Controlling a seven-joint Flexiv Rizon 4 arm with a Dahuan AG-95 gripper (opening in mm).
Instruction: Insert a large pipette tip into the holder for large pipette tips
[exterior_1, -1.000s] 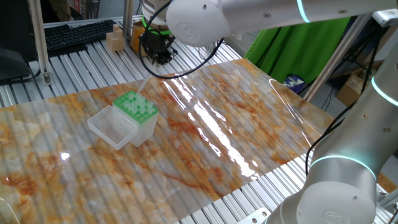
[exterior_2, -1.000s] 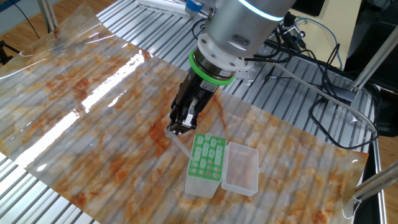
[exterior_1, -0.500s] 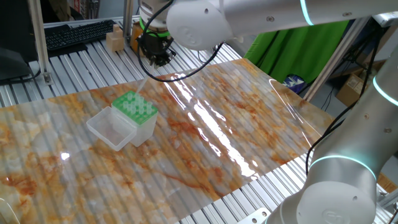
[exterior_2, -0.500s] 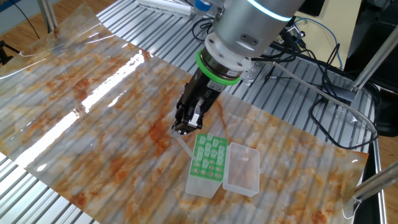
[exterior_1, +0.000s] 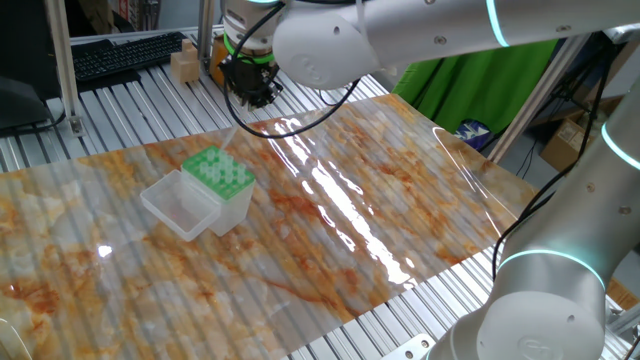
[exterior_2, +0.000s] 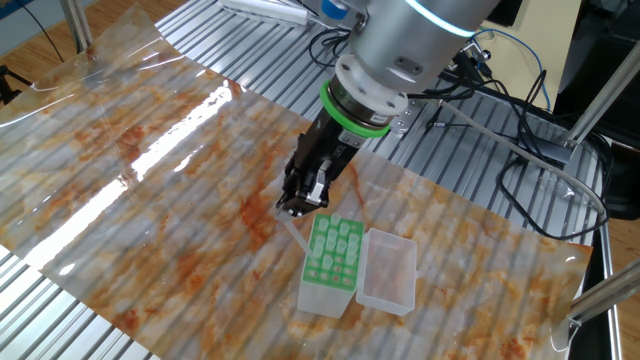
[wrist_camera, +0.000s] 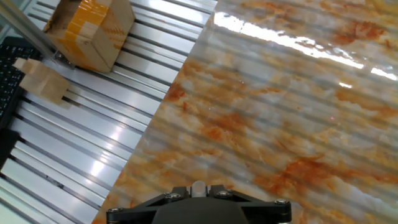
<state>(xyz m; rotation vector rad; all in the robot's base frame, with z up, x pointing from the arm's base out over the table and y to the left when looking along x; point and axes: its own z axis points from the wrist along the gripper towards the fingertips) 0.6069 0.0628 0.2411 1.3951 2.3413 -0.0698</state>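
Note:
The holder for large pipette tips is a small white box with a green top plate of holes; its clear lid lies open beside it. It also shows in the other fixed view. My gripper is shut on the large pipette tip, a thin whitish cone that hangs tilted from the jaws with its point just above the holder's far edge. In the other fixed view the gripper is next to the holder and the tip slants towards it. In the hand view only the tip's round butt shows between the fingers.
The holder stands on an orange marbled mat with a glossy film, on a slatted metal table. A cardboard box and a keyboard lie beyond the mat. Cables run along the far side.
My gripper has hardly moved with the tip. The holder and lid have not moved.

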